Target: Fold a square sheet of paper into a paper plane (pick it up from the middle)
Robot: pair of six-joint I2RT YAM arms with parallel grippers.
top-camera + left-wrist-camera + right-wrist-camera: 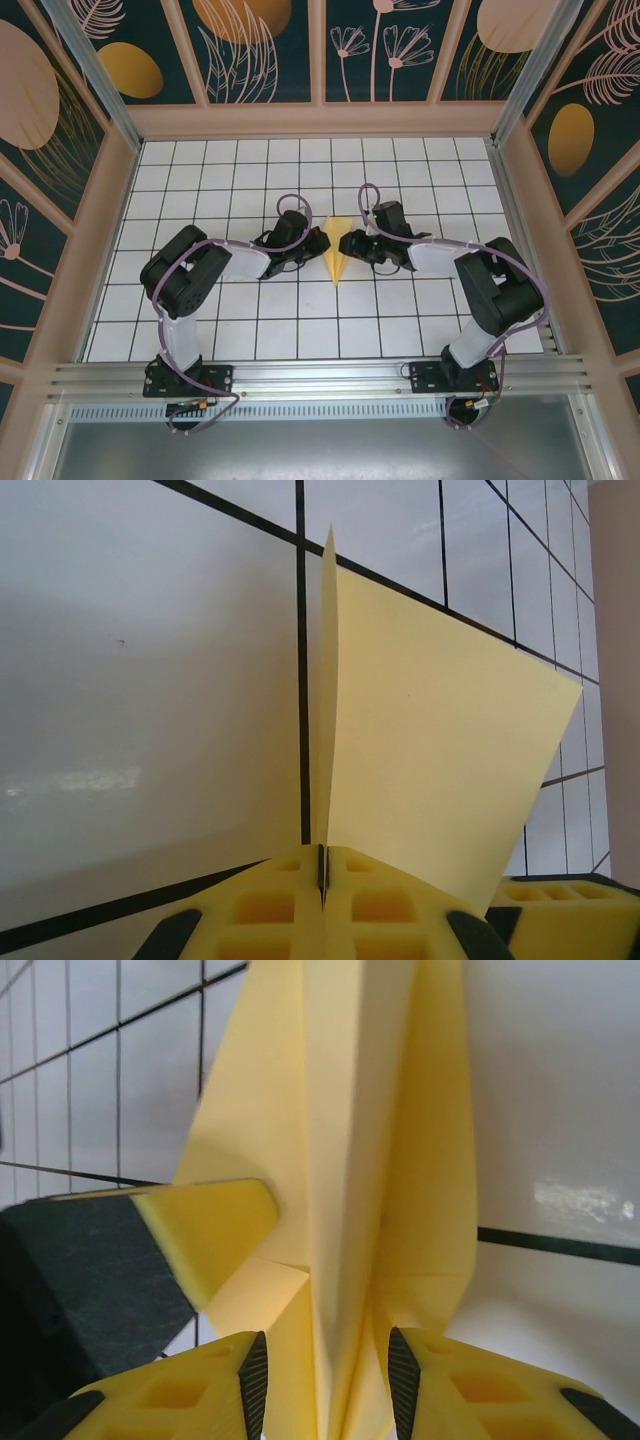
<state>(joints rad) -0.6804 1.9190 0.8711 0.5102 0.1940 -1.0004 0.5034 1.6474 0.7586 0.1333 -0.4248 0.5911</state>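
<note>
The yellow paper plane [338,250] is at the middle of the white tiled counter [250,320], exactly between the two arms. From above it looks like a narrow dart, with its pointed end toward the near side and its wide end toward the far side.

The left gripper [318,240] comes to the plane from the left. In the left wrist view its yellow fingers [270,905] are pressed together and pinch one edge of the paper, so that one sheet of the plane [430,750] stands upright on its crease above the counter.

The right gripper [347,243] comes from the right. In the right wrist view this gripper [325,1380] has its jaws partly apart, and the folded layers of the plane [340,1160] pass between them. The pads are very close to the paper on both sides, but I cannot tell if they really press it. A yellow finger of the left gripper [200,1235] touches the left flap there.
</note>
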